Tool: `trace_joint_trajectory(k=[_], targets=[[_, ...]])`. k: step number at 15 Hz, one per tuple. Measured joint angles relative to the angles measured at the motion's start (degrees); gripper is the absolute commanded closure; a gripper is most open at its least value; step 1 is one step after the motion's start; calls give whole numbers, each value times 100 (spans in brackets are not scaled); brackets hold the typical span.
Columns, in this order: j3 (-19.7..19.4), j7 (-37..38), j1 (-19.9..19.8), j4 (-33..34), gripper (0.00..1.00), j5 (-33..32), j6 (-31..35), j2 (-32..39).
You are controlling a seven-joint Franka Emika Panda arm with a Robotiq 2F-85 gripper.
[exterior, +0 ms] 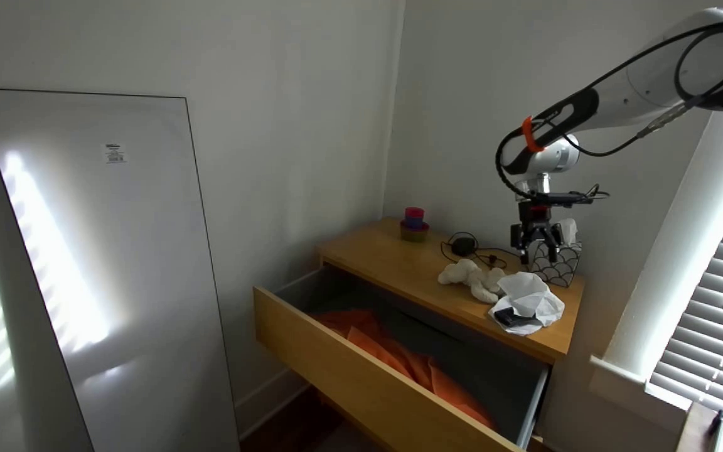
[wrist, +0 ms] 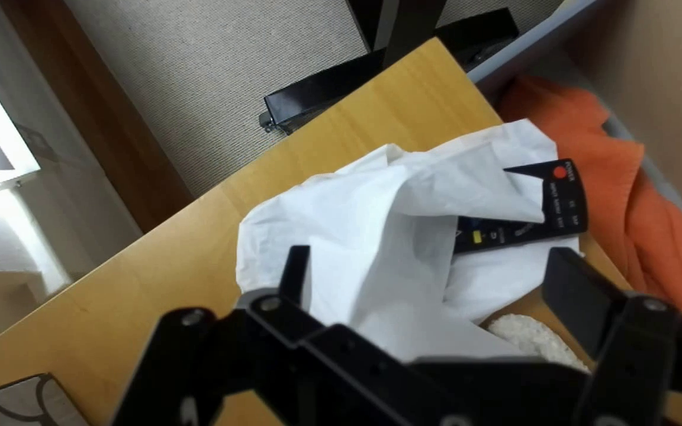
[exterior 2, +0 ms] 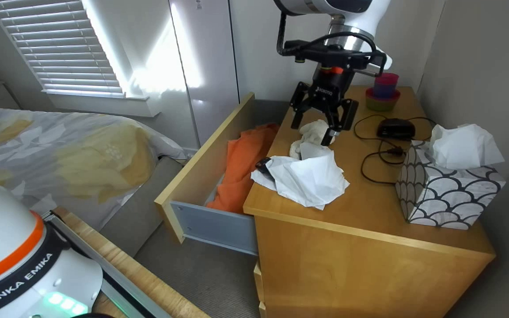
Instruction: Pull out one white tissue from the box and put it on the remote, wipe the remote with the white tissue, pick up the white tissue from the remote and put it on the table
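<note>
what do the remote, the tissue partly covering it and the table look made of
Remote: probably plastic, dull black; smooth face with printed labels. Tissue: most likely thin paper, matte white, with creases and loose folds. Table: wood or veneer, light brown with a slight sheen; faint grain shows, but which of the two is unclear.

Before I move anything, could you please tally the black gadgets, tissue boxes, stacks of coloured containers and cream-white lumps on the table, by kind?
Black gadgets: 2 (remote, corded device)
Tissue box: 1
Stack of coloured containers: 1
Cream-white lump: 1
Total: 5
</note>
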Motion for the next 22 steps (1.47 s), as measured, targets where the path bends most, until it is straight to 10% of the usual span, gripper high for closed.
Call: trace_joint_trajectory(k=[10, 11, 22], targets=[[17, -98, -22, -212, 2, 12, 416, 144], [15, -103, -41, -242, 26, 13, 489, 197], [85, -441, -148, -387, 98, 79, 901, 459]])
